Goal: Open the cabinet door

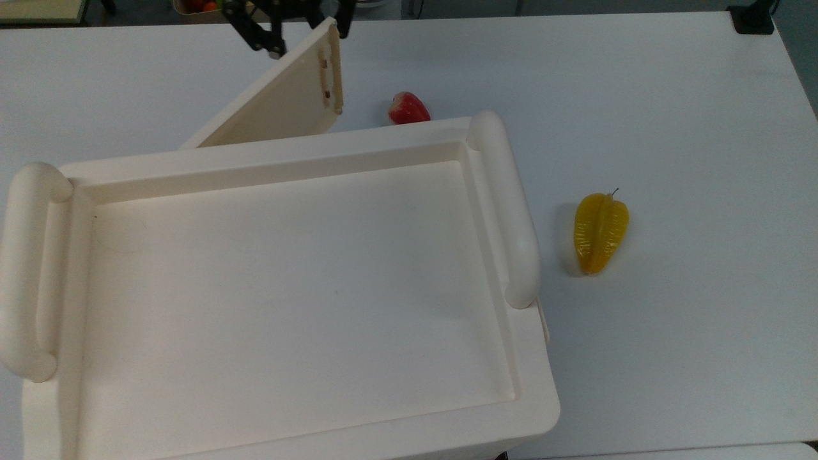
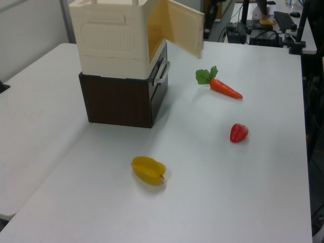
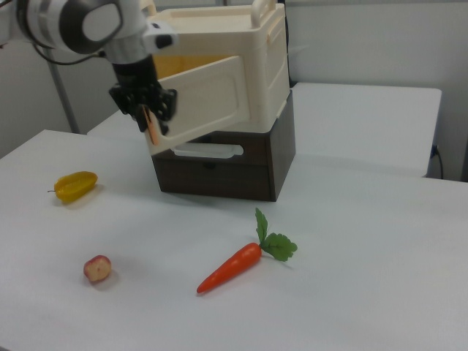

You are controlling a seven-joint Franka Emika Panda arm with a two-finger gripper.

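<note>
My black two-finger gripper (image 3: 151,117) is letting go of the free edge of the flat cream-white cabinet door (image 3: 205,101), which stands swung well out from the front of the big cream-white plastic cabinet (image 3: 241,44), hinged on the right view's right. So any further swing runs away from the cabinet front. In the top view my gripper (image 1: 281,29) is cut off by the frame's upper edge, and the door's far face is hidden there.

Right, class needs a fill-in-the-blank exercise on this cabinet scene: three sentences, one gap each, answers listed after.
1. The cabinet door is swung ____.
2. The cream cabinet sits on top of a dark ____ box.
3. In the right view, the gripper is at the door's free edge; nearest the carrot on the white table lies a small ____ fruit, with the yellow fruit farther off.

Missing words: open; brown; red
</note>
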